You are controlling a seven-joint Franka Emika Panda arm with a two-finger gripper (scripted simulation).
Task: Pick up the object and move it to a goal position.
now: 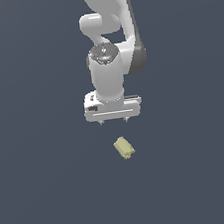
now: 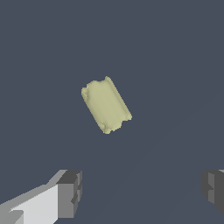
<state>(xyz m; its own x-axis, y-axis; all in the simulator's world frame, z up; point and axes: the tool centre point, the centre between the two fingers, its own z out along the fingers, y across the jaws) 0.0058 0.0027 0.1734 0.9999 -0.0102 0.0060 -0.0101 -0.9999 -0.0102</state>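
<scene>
Near the object (image 1: 124,148), which lies alone on the dark floor, we hold our gripper (image 1: 113,120) spread wide and empty. We are reaching. Next, we think, we line up, drop, and pinch it.

The arm (image 1: 108,14) runs off the exterior view's edge at 12 o'clock; in the wrist view the end effector's fingers (image 2: 70,192) are cropped.

The white Panda arm (image 1: 109,34) descends from above, its wrist vertical and the end effector (image 1: 113,120) pointing straight down. In the wrist view its two grey fingertips (image 2: 70,192) stand wide apart, with nothing held between them.
</scene>
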